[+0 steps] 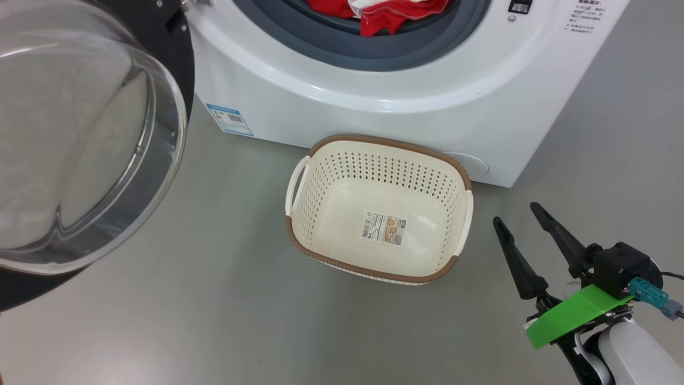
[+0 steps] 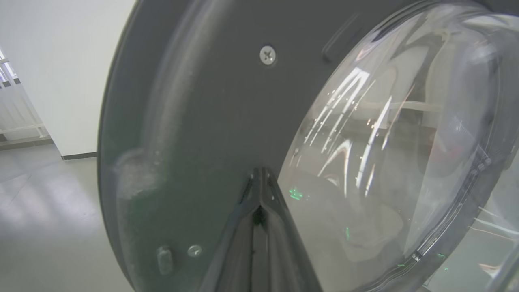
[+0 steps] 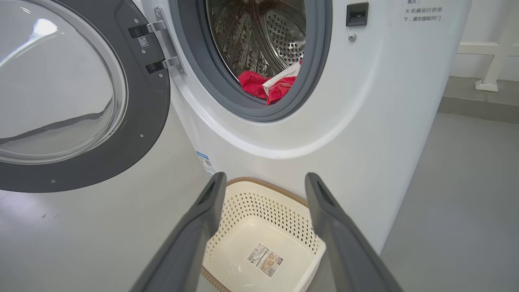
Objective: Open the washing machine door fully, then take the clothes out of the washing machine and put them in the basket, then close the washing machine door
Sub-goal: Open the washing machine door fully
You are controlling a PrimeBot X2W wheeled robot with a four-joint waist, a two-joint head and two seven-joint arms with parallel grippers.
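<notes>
While the right gripper hangs spread open beside it, the basket carries a label sticker. Behind, the clothes lie in the washing machine — door wide open, left gripper pinched shut at its inner face.

Washing machine far centre, on floor. Washing machine door swung out to left, hinged at left edge of opening. Clothes in drum, at near lower lip, over gasket. Basket on floor just before machine, below opening; sticker on its bottom. Right gripper near right, beside basket, apart from it. Left gripper close against door's inner face, beside window.
</notes>
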